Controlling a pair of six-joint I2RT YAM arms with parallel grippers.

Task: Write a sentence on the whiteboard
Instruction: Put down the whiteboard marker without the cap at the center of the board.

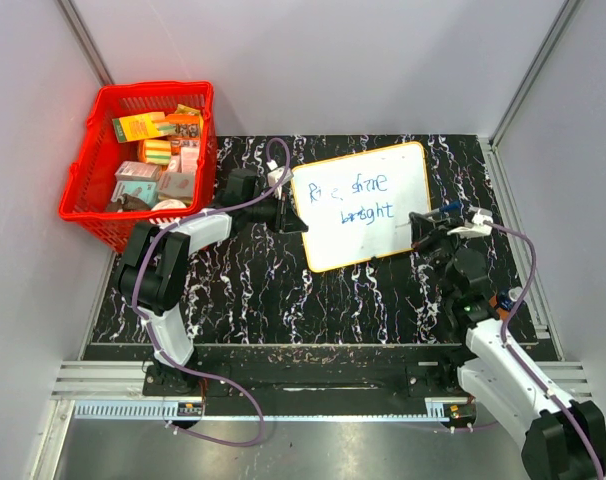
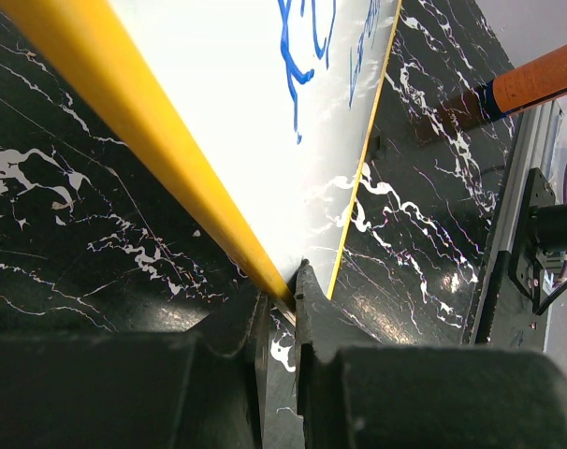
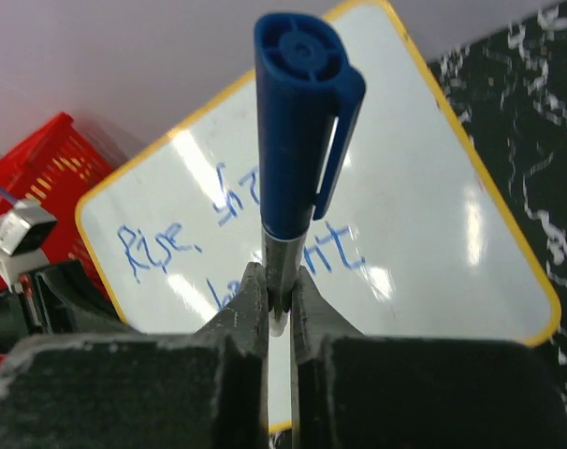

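Grips a blue marker [image 3: 302,122] in the right end effector [image 3: 279,292], jaws closed snug on the barrel, blue cap end toward the wrist camera, other end hidden behind the fingers. Holds it level, not upright. Hovers at the right edge of the whiteboard [image 1: 408,175], which lies mid-frame in the top view on the black marbled worktop [image 1: 253,290]. Pinches the board's left edge with the left end effector [image 1: 283,215], jaws closed thin on the yellow rim, probably to stop sliding under the pen; cannot tell whether that edge is lifted. Shows the sentence [image 1: 358,197] in blue, two lines, across the board's upper left and middle. Leaves bare white below and to the right for more strokes. Offers open worktop toward the bottom of the frame. Crowds the upper left with a red basket [image 1: 88,200], near the left arm's elbow, apart from the board. Closes in with walls on both sides.
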